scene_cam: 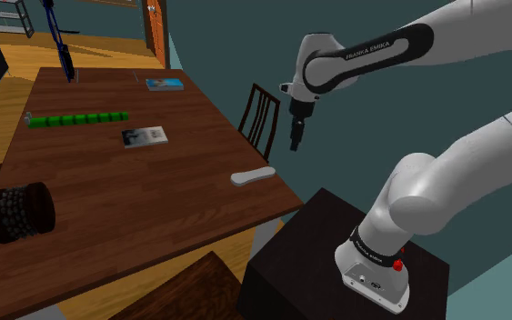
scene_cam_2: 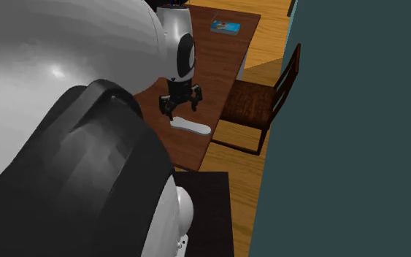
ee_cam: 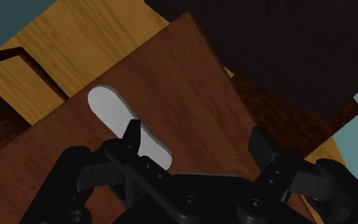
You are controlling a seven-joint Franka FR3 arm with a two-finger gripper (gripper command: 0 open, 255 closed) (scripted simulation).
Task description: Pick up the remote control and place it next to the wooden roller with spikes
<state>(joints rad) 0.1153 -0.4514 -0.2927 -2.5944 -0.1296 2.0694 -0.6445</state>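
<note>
A pale grey, flat, elongated remote control (scene_cam: 252, 175) lies near the table's corner closest to the stand. It also shows in the second exterior view (scene_cam_2: 190, 126) and the wrist view (ee_cam: 117, 114). The dark, stud-covered roller (scene_cam: 19, 212) lies on its side at the shoulder view's left end of the dark wooden table (scene_cam: 154, 200). My black gripper (scene_cam: 296, 138) hangs open in the air, above the remote and just inside the table's edge. In the wrist view (ee_cam: 196, 140) one fingertip (ee_cam: 131, 132) overlaps the remote, and nothing sits between the fingers.
On the table lie a green segmented bar (scene_cam: 76, 119), a small grey booklet (scene_cam: 145, 135) and a blue book (scene_cam: 164, 85). A dark wooden chair (scene_cam: 261, 116) stands at the table's side near the gripper. The black stand (scene_cam: 336, 264) is just off the table's corner.
</note>
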